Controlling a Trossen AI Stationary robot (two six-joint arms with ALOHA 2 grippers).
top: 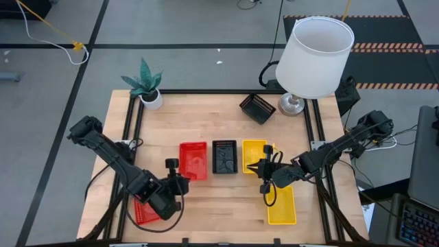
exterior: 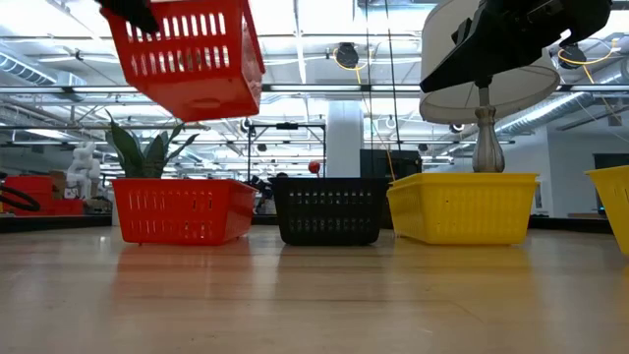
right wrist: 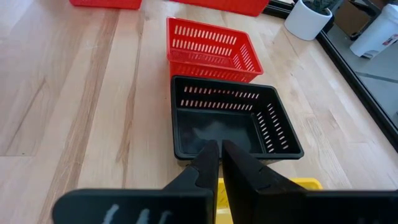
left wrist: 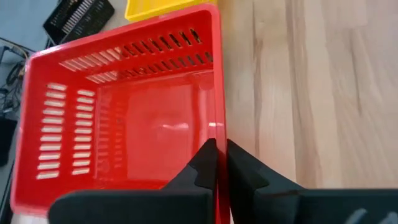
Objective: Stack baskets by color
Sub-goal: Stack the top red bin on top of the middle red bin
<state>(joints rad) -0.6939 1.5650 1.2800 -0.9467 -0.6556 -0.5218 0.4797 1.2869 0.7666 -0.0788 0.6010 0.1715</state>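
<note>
Nearby, lamp (top: 312,58) beside black basket (top: 257,108).

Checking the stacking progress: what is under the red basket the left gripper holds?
In the low view the lifted red basket hangs clear above the table. The left gripper pinches its rim. From above, the basket itself covers that spot.

Three baskets (top: 224,156) are set side by side in a row at the table's (top: 206,110) middle. A fourth basket (top: 257,108) is placed behind them, beside the lamp (top: 312,58); a potted plant (top: 146,86) is at the far left corner.
</note>
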